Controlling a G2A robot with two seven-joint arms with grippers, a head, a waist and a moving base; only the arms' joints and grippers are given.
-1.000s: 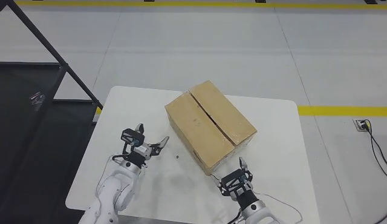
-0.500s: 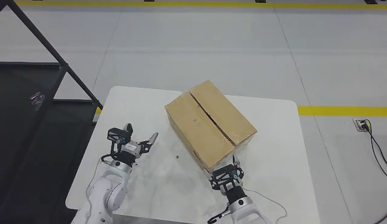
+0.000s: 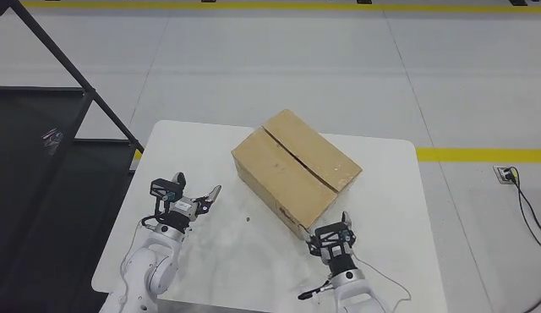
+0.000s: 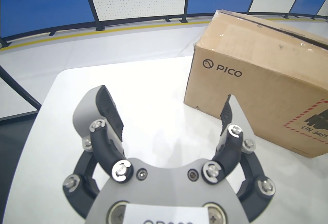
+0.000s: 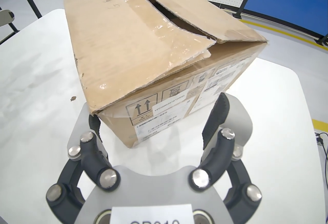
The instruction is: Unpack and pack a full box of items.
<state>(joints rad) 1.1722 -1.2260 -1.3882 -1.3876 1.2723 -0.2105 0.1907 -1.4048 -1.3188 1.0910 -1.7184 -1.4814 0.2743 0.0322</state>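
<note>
1. The cardboard box [image 5: 143, 38] sits on the white table [image 3: 397, 186], skewed to the table's edges. Its top flaps are down, but the centre seam gapes and the tape along it is torn.
2. The right gripper [image 3: 331, 233] has its fingers spread wide and is holding nothing. The box's near lower corner lies between the fingers, just ahead of the pads. One finger is tucked under the overhanging flap corner; whether it touches can't be told.
3. The left gripper [image 4: 166, 104] is also released and empty. The box stands ahead of its fingers and off to one side, clearly apart, with only bare table between the fingers.
4. A small dark speck [image 5: 73, 98] lies on the table beside the box's long side, outside both sets of fingers.
5. Likely step: opening the flaps, since unpacking hasn't begun.
6. To do it well, the right fingers should probably go up to the lifted flap edge at the seam rather than the corner, then pinch it and fold it outward.
7. The left fingers should brace the box's long side first, because a pull on the flap looks likely to slide or tip the box.
</note>
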